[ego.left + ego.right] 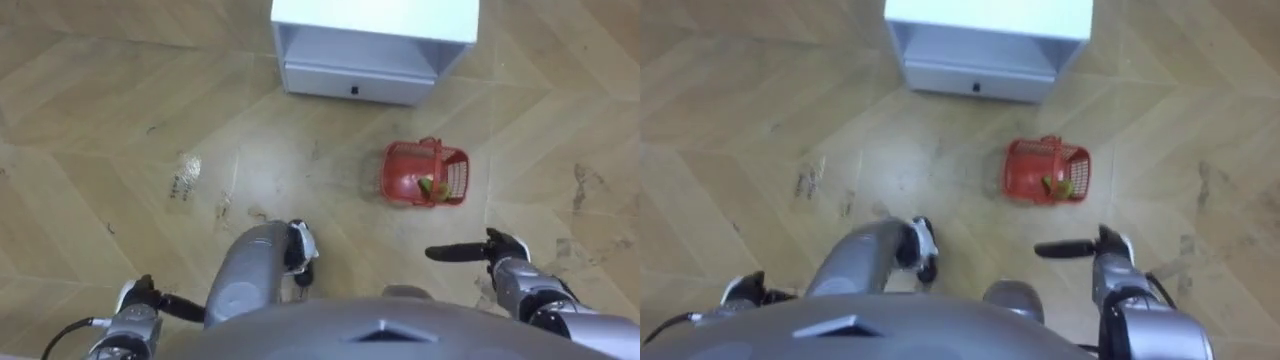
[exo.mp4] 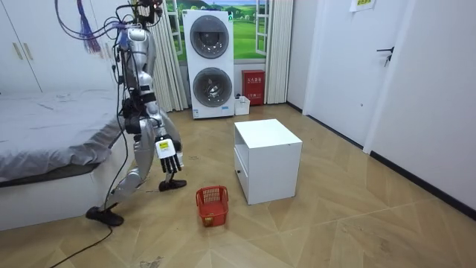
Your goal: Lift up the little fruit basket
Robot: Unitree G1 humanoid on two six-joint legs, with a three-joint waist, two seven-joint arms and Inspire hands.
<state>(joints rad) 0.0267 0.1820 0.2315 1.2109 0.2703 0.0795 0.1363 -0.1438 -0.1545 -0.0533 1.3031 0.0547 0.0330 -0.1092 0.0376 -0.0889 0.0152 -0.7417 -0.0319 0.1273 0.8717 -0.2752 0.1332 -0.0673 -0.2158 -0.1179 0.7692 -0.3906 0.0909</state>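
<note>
Left eye view: the basket (image 1: 425, 173) sits on the floor (image 1: 120, 120) ahead of the right hand (image 1: 478, 250) and well apart from it, fruit (image 1: 431, 187) inside and the cabinet (image 1: 375, 45) farther ahead. The hand is released, fingers straight and holding nothing, while the left hand (image 1: 138, 300) hangs low on the other side, also open and empty. Room view: the robot stands by the bed (image 2: 44, 126), its right hand (image 2: 169, 154) well above the basket (image 2: 211, 205), which rests near the cabinet. Right eye view: bare floor separates hand (image 1: 1085, 247) and basket (image 1: 1045, 171). A reach from this height could clip the rim, tip the basket and spill the fruit; a deep bend could also cost the robot its balance.
</note>
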